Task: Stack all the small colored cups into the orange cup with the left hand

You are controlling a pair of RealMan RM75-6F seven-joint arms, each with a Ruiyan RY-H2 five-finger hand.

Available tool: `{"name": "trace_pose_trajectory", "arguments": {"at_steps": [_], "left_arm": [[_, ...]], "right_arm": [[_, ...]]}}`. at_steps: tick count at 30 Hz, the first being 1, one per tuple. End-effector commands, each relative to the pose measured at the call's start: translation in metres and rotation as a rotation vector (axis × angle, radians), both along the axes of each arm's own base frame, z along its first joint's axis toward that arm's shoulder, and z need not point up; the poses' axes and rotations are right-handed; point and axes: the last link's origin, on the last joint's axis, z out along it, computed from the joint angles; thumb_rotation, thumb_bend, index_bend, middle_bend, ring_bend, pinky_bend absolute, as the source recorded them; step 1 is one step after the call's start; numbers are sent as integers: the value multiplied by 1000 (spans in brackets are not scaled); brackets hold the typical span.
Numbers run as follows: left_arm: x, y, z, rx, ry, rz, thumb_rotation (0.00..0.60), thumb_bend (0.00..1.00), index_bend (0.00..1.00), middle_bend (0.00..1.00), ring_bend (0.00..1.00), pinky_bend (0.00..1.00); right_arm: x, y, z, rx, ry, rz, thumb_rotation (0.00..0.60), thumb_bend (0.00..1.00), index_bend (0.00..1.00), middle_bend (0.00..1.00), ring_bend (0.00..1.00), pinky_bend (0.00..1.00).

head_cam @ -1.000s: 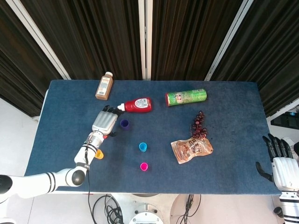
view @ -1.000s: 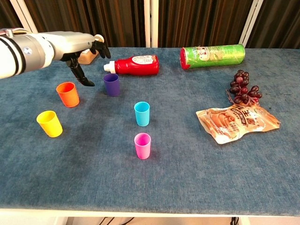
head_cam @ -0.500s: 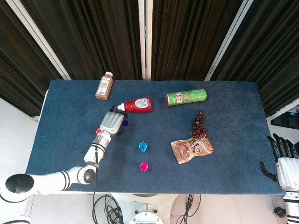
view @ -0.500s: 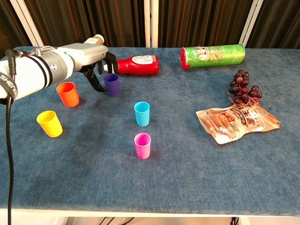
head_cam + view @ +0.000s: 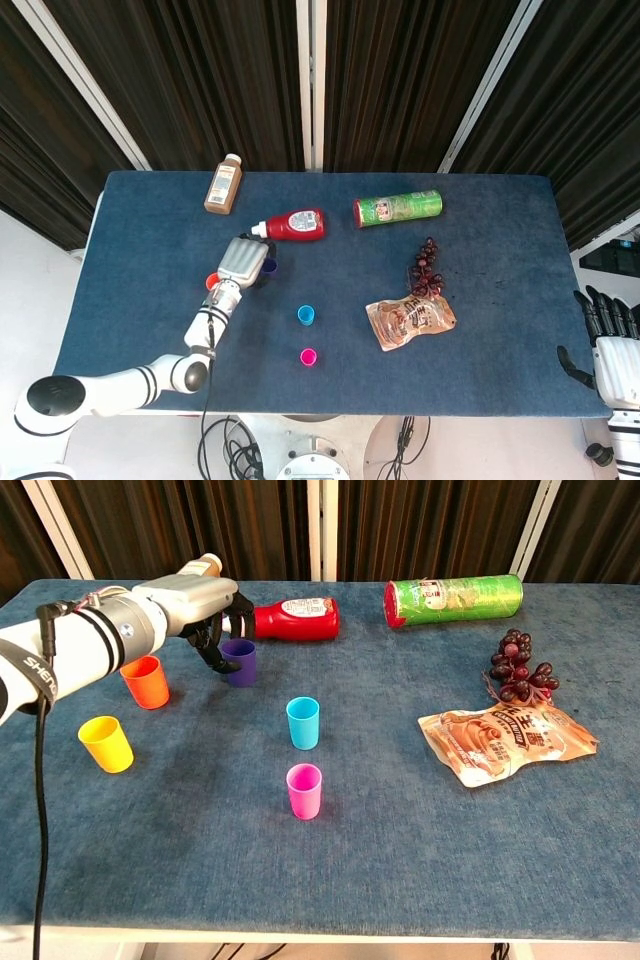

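Over the last second the left arm has moved slightly down and across over the blue counter (image 5: 420, 880), and the left hand (image 5: 205, 608) that hung open above the orange cup now sits right at the purple cup (image 5: 238, 661), its dark fingers (image 5: 214, 640) curled down around the cup's near-left side. Whether they have actually clamped on it is not clear from either view; the cup stands upright on the counter where it was, so I judge the grasp as being set, not finished, and nothing has been stacked yet. The right hand (image 5: 608, 345) hangs off the counter's right edge with its fingers apart, holding nothing. The orange cup (image 5: 146, 681), the target, stands upright just left of the purple one, partly behind the forearm; in the head view only a sliver of it shows beside the wrist. The yellow cup (image 5: 106, 743) stands nearer the front left, the blue cup (image 5: 303, 722) mid-counter, and the pink cup (image 5: 304, 790) just in front of it; all are small, plain, tapered plastic cups, mouths up, well apart from each other.
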Motion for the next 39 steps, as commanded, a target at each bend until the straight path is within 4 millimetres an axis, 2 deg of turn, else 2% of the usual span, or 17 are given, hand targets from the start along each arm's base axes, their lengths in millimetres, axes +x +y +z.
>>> {"name": "trace_pose_trajectory", "arguments": {"at_steps": [1, 5, 8, 15, 19, 26, 39], "left_arm": [[10, -1, 15, 33, -21, -33, 600, 310, 484, 455, 469, 298], [21, -6, 40, 71, -30, -65, 600, 310, 491, 464, 475, 293], [20, -16, 60, 58, 14, -63, 600, 310, 494, 466, 479, 284], [0, -38, 100, 73, 77, -6, 600, 310, 492, 464, 479, 272], [-17, -47, 113, 90, 81, 36, 600, 310, 493, 463, 479, 272], [-39, -59, 117, 91, 80, 78, 600, 310, 493, 464, 479, 272], [-56, -59, 92, 74, 69, 99, 600, 310, 485, 456, 476, 272]], "right_arm": [[0, -1, 0, 2, 0, 1, 600, 274, 0, 0, 0, 0], [2, -2, -3, 8, -3, 7, 600, 274, 0, 0, 0, 0], [5, -3, -4, 11, -4, 17, 600, 275, 0, 0, 0, 0], [7, -3, -3, 10, -2, 26, 600, 274, 0, 0, 0, 0], [8, -2, -3, 10, 0, 30, 600, 274, 0, 0, 0, 0], [11, -4, -6, 20, 1, 40, 600, 274, 0, 0, 0, 0], [10, -5, -6, 19, -1, 35, 600, 274, 0, 0, 0, 0]]}}
